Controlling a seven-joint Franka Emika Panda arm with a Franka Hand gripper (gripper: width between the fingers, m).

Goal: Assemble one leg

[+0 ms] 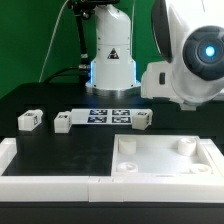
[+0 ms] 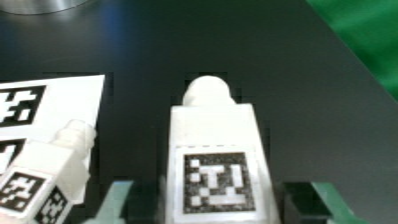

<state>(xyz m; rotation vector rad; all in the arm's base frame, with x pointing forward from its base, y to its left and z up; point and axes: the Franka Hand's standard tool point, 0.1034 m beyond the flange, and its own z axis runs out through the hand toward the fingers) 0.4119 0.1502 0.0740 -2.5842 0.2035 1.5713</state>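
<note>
Straddled leg point(image 2: 222, 150) lengthwise with fingers point(image 2: 118, 206), tapered tip pointing away from wrist. Leg was pinched, not merely flanked.

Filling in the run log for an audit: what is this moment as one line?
gripper around leg | grip: pinched | another leg beside marker board

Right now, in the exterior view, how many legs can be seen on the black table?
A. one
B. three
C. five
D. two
B: one leg and a second leg lie to the exterior view's left of the marker board, and a third leg lies at its right end.
</note>
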